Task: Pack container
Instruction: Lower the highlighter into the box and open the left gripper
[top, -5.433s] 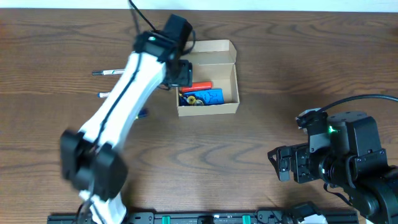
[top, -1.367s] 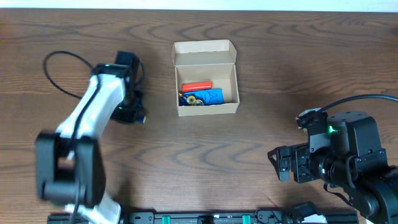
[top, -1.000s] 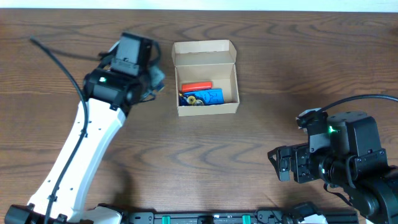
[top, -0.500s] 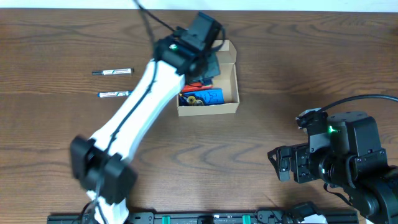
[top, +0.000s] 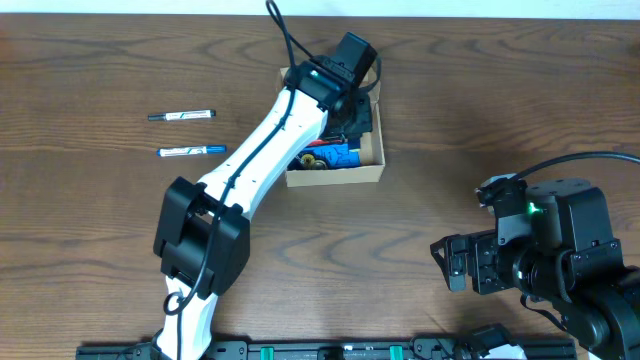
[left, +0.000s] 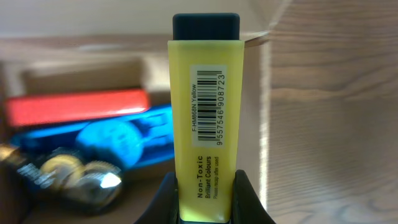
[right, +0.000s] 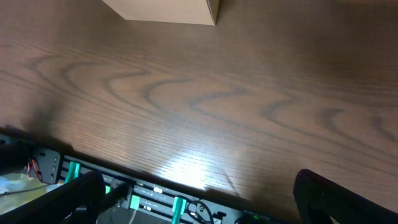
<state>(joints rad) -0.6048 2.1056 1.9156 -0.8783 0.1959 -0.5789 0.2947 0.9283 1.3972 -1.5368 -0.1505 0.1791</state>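
So, the container (top: 335, 176), a small tan cardboard box, is found toward the back middle of the bench (top: 420, 210), with its top open. The left hand (top: 352, 112) is positioned right over the box's right half, so most of the opening is covered by the arm in the overhead view. Only the front wall, the right rim, part of the back flap and some of the contents are left showing.

From the left wrist view, a yellow highlighter (left: 204, 118) with a black cap is seen clamped between the two fingers (left: 166, 198) of the left hand (left: 205, 208), cap pointed away from the camera. A barcode label and "Non-Toxic" are printed on it. The right-hand wall of the box (left: 255, 93) is seen just behind the highlighter. Whether the highlighter is touching the box can't be told.

Inside the box, to the left of the highlighter, a red item (left: 78, 107), a blue item (left: 106, 140) and some shiny round bits (left: 68, 177) are seen, all blurred.

Two markers (top: 181, 116) (top: 191, 151) are laid out on the bench well to the left of the box.

The right hand (top: 452, 263) is parked at the near right of the bench, well apart from the box, its fingers (right: 81, 190) spread wide with nothing between them.
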